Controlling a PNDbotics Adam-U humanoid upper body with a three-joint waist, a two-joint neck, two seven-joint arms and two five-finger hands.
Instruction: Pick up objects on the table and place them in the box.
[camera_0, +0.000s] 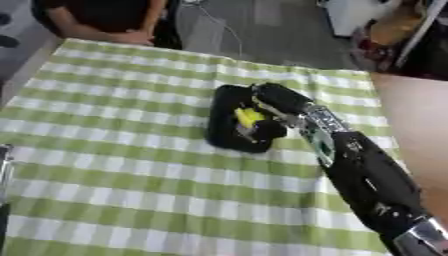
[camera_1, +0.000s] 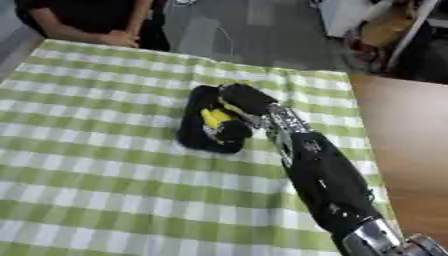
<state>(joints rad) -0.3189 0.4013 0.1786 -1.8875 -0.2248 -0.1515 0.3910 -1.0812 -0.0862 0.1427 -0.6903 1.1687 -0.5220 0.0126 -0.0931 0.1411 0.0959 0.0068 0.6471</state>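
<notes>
So this looks like the placing step: the right hand (camera_0: 278, 100) is over the black box (camera_0: 229, 105), fingers curled round a yellow object (camera_0: 248, 117) just under its palm. Next move, I reckon, is lowering and letting go inside the box.

Right robot hand (camera_1: 238, 107) sits over black box (camera_1: 194, 131) on green-checked bench (camera_1: 96, 150), fingers curled w/ a yellow object (camera_1: 213, 117) in them. Arm comes in from lower right.

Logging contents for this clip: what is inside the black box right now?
Inside the black box a yellow object shows, with the right hand reaching in over it. The hand covers much of the interior, so anything else there, and whether the fingers hold the object, cannot be seen.
</notes>
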